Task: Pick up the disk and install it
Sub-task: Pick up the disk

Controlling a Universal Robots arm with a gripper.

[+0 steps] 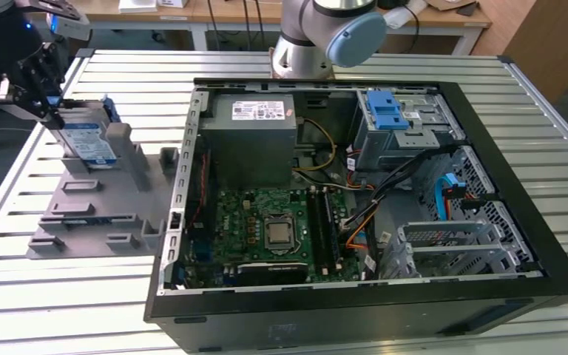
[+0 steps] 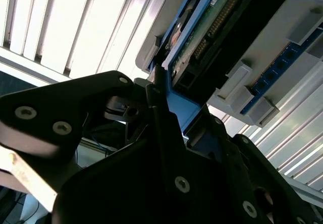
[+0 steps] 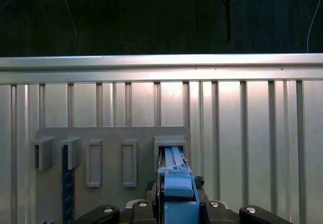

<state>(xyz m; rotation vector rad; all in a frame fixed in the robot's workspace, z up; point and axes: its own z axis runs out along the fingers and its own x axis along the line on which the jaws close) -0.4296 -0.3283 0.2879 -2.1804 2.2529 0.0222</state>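
Silver disk (image 1: 86, 140) upright, its edge clamped in pincer (image 1: 59, 111)

**Counts, ref. PC case (image 1: 343, 310).**
- Beyond case's far side in the exterior view: 1 arm (image 1: 313, 37).
- Outside case, on the exterior view's left: 1 gripper (image 1: 55, 112), 1 disk (image 1: 86, 144), 1 grey rack (image 1: 97, 211).
- Inside case: 1 PSU box (image 1: 254, 140), 1 cage (image 1: 407, 126) w/ blue tabs, 1 mainboard (image 1: 254, 222), 1 CPU (image 1: 279, 234).
- Under all: 1 slatted table (image 1: 86, 296).
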